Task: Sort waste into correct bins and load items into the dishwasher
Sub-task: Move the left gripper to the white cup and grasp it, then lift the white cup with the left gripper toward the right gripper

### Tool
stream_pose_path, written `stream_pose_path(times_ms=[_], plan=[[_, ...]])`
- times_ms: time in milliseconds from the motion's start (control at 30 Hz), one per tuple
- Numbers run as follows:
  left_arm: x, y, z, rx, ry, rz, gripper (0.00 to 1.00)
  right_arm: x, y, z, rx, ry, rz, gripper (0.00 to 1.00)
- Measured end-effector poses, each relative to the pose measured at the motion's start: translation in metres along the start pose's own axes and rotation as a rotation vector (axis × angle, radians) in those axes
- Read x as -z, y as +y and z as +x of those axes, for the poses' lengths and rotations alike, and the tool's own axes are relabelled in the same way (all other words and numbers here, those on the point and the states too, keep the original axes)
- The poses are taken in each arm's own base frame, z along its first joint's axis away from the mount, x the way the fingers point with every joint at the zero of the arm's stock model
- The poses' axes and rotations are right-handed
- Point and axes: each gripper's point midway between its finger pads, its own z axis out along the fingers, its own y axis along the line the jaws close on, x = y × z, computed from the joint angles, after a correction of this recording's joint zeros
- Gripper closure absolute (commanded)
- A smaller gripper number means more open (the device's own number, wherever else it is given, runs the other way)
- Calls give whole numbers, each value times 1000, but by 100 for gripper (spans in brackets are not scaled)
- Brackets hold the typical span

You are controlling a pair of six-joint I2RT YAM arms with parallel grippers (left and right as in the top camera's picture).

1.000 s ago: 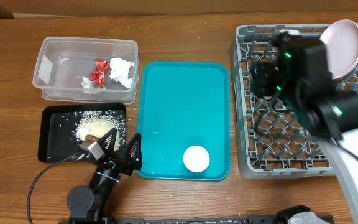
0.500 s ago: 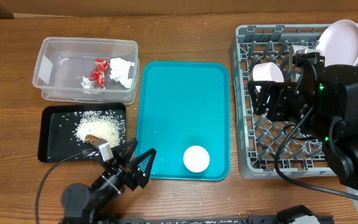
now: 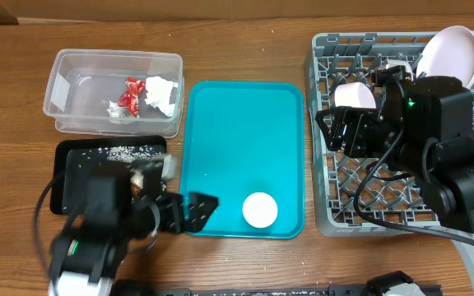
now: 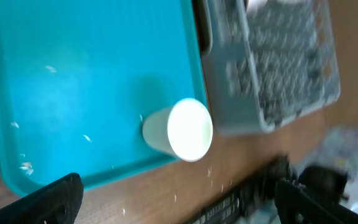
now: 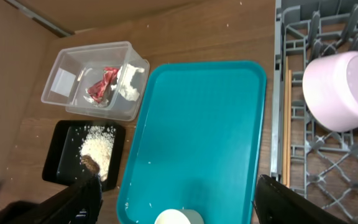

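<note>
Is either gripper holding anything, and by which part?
Nothing is held. The left gripper is open near the white cup; the right gripper is open over the dish rack, not gripping the pink bowl.

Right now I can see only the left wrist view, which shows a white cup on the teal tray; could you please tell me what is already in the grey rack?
Observer: A pink plate stands on edge in the rack's top right corner, as seen from overhead.
Operator: Thank you. Is there anything else in there?
Observer: A pink bowl sits near the rack's left wall and appears to be on its side.
Operator: And where has the rubbish gone, please?
Observer: The clear tub left of the teal tray holds the red wrapper and the napkin.
</note>
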Motion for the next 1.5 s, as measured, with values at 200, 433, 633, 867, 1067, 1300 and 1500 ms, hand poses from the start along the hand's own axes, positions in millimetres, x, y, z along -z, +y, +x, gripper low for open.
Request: stream_pose_path(times_ms=[200, 433, 633, 867, 1067, 1300, 1500], plan=[[-57, -25, 16, -131, 303, -29, 0, -7, -3, 5, -22, 35, 12, 19], [-124, -12, 29, -225, 427, -140, 0, -8, -6, 9, -28, 56, 22, 19], [-152, 8, 26, -223, 438, -199, 0, -8, -6, 10, -29, 59, 23, 20], [-160, 22, 17, -240, 402, -273, 5, -8, -6, 10, -29, 60, 23, 20], [-157, 26, 22, -231, 426, -294, 60, -7, -8, 15, -35, 80, 32, 20], [-161, 34, 17, -245, 405, -332, 96, -7, -8, 16, -36, 82, 32, 20], [-166, 35, 19, -236, 418, -335, 96, -7, -8, 16, -36, 83, 33, 21]])
